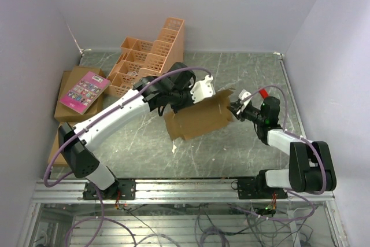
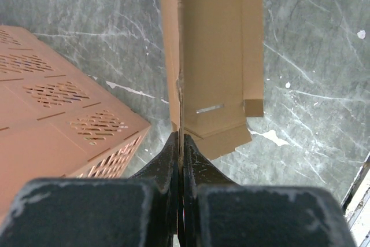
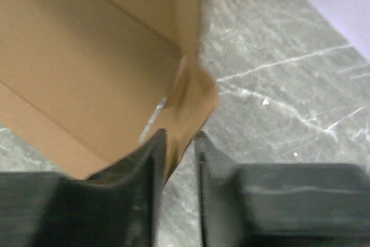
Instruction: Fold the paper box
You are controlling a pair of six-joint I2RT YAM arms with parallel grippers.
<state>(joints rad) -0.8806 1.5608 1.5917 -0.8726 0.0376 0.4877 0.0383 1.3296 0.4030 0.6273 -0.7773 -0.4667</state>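
The paper box [image 1: 199, 118], a plain brown cardboard sheet with creased flaps, is held partly raised over the middle of the table. My left gripper [image 1: 192, 102] is shut on its far left edge. In the left wrist view the thin sheet [image 2: 217, 56] runs edge-on straight into the closed gripper [image 2: 181, 138]. My right gripper [image 1: 234, 110] is at the box's right corner. In the right wrist view a corner flap [image 3: 193, 99] of the box [image 3: 87, 67] sits between the gripper [image 3: 181, 137] jaws, resting against the left finger [image 3: 151, 160], with a visible gap to the right finger.
An orange lattice crate [image 1: 147, 56] stands at the back left, close beside my left gripper [image 2: 52, 120]. A pink book [image 1: 84, 91] lies on brown cartons [image 1: 65, 114] at the left wall. Small white scraps [image 1: 174, 148] lie on the grey marbled tabletop [image 1: 248, 143].
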